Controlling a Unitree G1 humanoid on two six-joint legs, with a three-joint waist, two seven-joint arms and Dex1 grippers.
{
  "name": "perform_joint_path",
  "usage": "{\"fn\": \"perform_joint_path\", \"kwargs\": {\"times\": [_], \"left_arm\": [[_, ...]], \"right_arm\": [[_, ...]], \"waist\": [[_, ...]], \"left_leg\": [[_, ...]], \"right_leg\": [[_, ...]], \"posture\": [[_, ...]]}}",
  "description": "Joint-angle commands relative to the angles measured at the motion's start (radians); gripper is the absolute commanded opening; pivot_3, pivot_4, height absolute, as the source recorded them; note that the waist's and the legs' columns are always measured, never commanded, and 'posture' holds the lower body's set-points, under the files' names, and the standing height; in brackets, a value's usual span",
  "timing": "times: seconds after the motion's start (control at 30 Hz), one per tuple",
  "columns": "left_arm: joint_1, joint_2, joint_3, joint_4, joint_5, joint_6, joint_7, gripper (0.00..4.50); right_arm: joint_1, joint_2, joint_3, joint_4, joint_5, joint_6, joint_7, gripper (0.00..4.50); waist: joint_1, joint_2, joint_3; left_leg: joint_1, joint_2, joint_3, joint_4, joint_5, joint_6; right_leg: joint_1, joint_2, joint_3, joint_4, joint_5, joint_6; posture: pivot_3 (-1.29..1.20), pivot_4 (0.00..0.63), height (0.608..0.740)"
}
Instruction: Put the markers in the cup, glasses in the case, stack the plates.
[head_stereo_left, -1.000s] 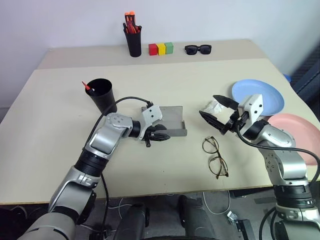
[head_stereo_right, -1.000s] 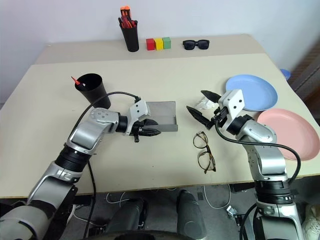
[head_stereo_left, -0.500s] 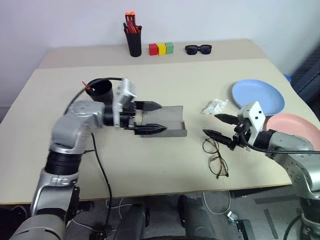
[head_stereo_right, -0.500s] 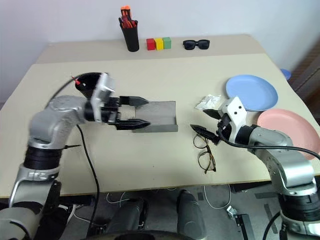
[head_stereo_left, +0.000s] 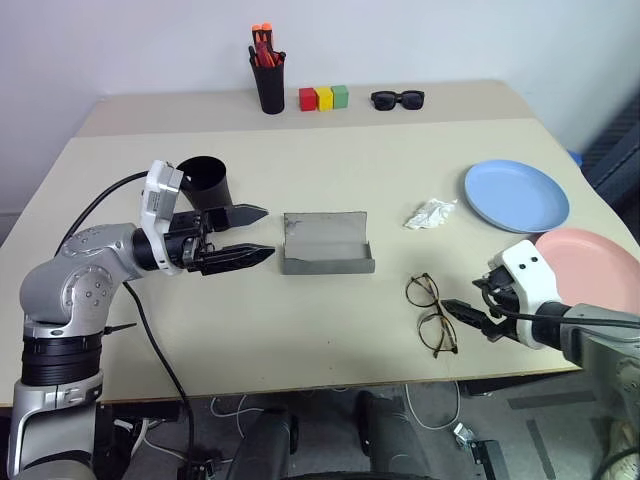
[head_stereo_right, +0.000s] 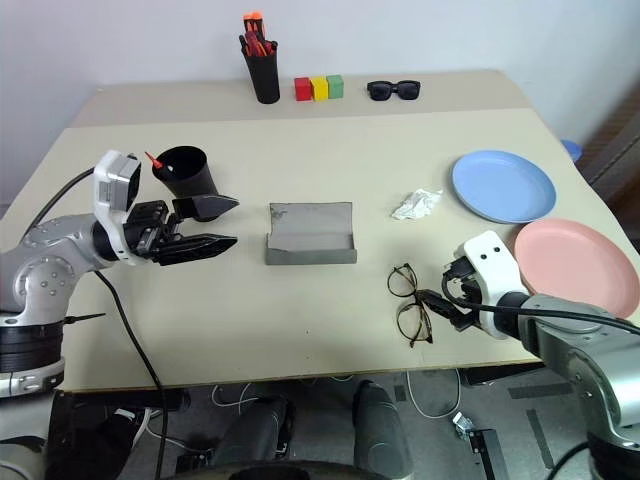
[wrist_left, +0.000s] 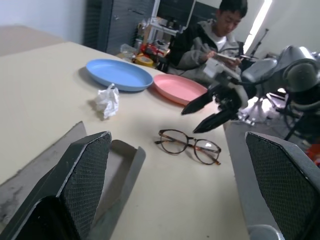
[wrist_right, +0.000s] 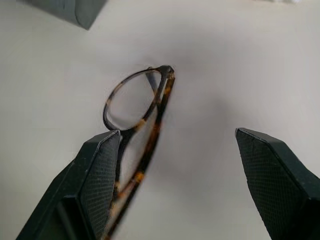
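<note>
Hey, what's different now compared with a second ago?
The left pincer let go of the grey case, opened and pulled back toward the black cup. The right pincer, open throughout, dropped from above the table to just beside the glasses. Case, glasses, both plates and the crumpled wrapper lie where they were.

Bench (head_stereo_left: 420, 150) looks like smooth matt beige laminate. Case (head_stereo_left: 327, 243) is grey and felt-like, plates (head_stereo_left: 515, 195) are smooth plastic with a slight sheen, glasses (wrist_right: 137, 107) have mottled tortoiseshell rims, and the fingers (wrist_left: 82, 172) have cross-hatched rubbery pads.
</note>
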Motion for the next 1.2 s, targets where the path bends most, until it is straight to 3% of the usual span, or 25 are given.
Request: {"fn": "perform_joint_path", "kwargs": {"times": [0.03, 0.27, 0.37, 0.57, 0.83, 1.0, 1.1, 1.2], "left_arm": [[0.009, 0.039, 0.025, -0.023, -0.030, -0.004, -0.011, 4.41], [0.017, 0.029, 0.015, -0.046, -0.050, -0.019, 0.025, 4.41], [0.020, 0.027, 0.013, -0.049, -0.046, -0.036, 0.037, 4.50], [0.012, 0.023, 0.004, -0.059, -0.055, -0.031, 0.067, 4.50], [0.020, 0.029, 0.004, -0.063, -0.055, -0.039, 0.082, 4.50], [0.028, 0.046, 0.026, -0.048, -0.061, -0.030, 0.086, 4.50], [0.047, 0.063, 0.038, -0.028, -0.044, -0.051, 0.079, 4.50], [0.073, 0.069, 0.040, -0.027, -0.041, -0.069, 0.076, 4.50]], "right_arm": [[-0.061, 0.077, -0.066, -0.042, 0.050, 0.097, -0.025, 3.75], [-0.055, 0.070, -0.029, -0.058, 0.055, 0.158, -0.022, 3.75], [-0.042, 0.058, -0.009, -0.052, 0.046, 0.154, -0.023, 2.92], [-0.040, 0.071, 0.021, -0.027, 0.039, 0.129, -0.028, 0.04], [-0.063, 0.030, 0.041, -0.010, 0.041, 0.092, -0.012, 0.04], [-0.255, -0.087, 0.021, 0.043, 0.053, 0.066, 0.037, 0.04], [-0.379, -0.102, 0.113, 0.120, -0.018, -0.072, 0.022, 0.04], [-0.462, 0.007, 0.256, 0.250, -0.144, -0.296, -0.036, 0.04]], "waist": [[0.000, 0.000, 0.000], [0.002, 0.000, 0.000], [0.001, 0.000, 0.000], [0.001, 0.000, 0.000], [0.000, 0.000, 0.000], [-0.004, 0.001, 0.001], [-0.005, 0.001, 0.001], [-0.007, 0.000, 0.000]], "left_leg": [[0.000, 0.000, 0.000, 0.000, 0.000, 0.000], [-0.001, 0.000, -0.001, 0.000, 0.000, 0.000], [-0.001, 0.000, 0.000, 0.000, 0.000, 0.000], [-0.001, 0.000, 0.000, 0.000, 0.000, 0.000], [-0.001, 0.000, 0.000, 0.000, 0.000, 0.000], [-0.001, 0.000, 0.001, 0.000, 0.000, 0.000], [-0.001, 0.001, 0.001, -0.002, 0.000, 0.000], [-0.001, 0.001, 0.001, -0.003, 0.000, 0.000]], "right_leg": [[0.000, 0.000, 0.000, 0.000, 0.000, 0.000], [0.000, 0.000, 0.000, 0.000, 0.000, 0.000], [0.000, 0.000, 0.000, 0.000, 0.000, 0.000], [0.000, 0.001, 0.000, 0.000, 0.000, 0.000], [0.000, 0.001, 0.000, 0.000, 0.000, 0.000], [-0.001, 0.001, 0.000, 0.000, -0.001, 0.001], [-0.002, 0.002, 0.000, 0.000, -0.001, 0.001], [-0.002, 0.002, 0.000, -0.001, 0.000, 0.000]], "posture": [[0.00, 0.150, 0.740], [0.00, 0.150, 0.740], [0.00, 0.150, 0.740], [0.00, 0.150, 0.740], [0.00, 0.150, 0.740], [0.00, 0.150, 0.740], [0.00, 0.150, 0.740], [0.00, 0.150, 0.740]]}}
